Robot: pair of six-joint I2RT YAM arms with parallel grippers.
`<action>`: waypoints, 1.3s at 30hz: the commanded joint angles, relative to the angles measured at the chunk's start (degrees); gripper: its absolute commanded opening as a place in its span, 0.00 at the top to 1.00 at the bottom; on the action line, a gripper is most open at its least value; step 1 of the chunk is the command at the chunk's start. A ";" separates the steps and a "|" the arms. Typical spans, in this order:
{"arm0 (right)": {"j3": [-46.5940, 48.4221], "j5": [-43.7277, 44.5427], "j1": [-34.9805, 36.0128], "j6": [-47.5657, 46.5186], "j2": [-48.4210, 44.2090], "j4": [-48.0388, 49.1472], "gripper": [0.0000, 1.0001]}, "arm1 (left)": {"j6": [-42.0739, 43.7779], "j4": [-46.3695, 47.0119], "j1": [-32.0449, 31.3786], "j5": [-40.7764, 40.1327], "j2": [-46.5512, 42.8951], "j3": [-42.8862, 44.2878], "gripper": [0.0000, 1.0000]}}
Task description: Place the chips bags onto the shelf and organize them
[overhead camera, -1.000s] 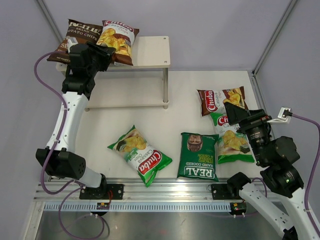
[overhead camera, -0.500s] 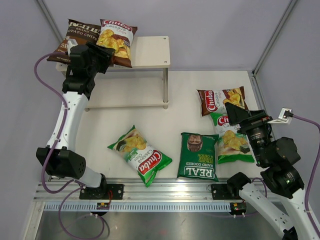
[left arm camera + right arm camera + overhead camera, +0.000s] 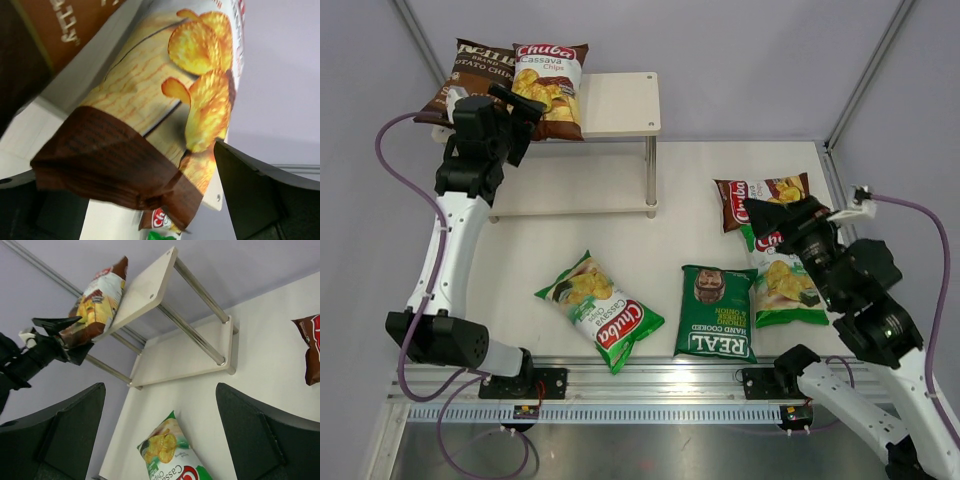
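At upper left, the shelf's (image 3: 620,100) top board carries the dark Sea Salt bag (image 3: 470,72). Just beside it is a brown Chuba bag (image 3: 548,78), its lower end overhanging the edge and close to the open left claw (image 3: 523,108). On the desk (image 3: 690,200) lie a green Chuba bag (image 3: 602,312), the REAL bag (image 3: 717,313), and at right a second brown bag (image 3: 775,188) and a second green bag (image 3: 785,290), under the right claw (image 3: 767,213), which is spread wide and empty.
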 commanded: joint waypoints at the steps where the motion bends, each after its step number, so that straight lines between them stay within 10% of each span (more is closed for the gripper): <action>1: 7.82 -7.86 0.16 -5.15 12.41 -7.37 0.00 | 2.02 -4.12 0.01 -2.10 -3.83 0.56 0.01; 15: 12.49 -18.48 -13.36 -9.38 32.22 -7.13 0.00 | 10.53 -5.53 -0.52 7.46 -16.64 2.41 0.01; 23: 8.80 -8.58 -27.87 -8.68 36.55 -1.79 0.01 | 21.09 -6.40 -2.89 15.65 -35.64 -16.82 0.01; 39: -3.06 -22.35 -54.06 2.23 52.44 20.09 0.01 | 41.39 -11.68 -2.89 40.79 -59.01 -43.29 0.01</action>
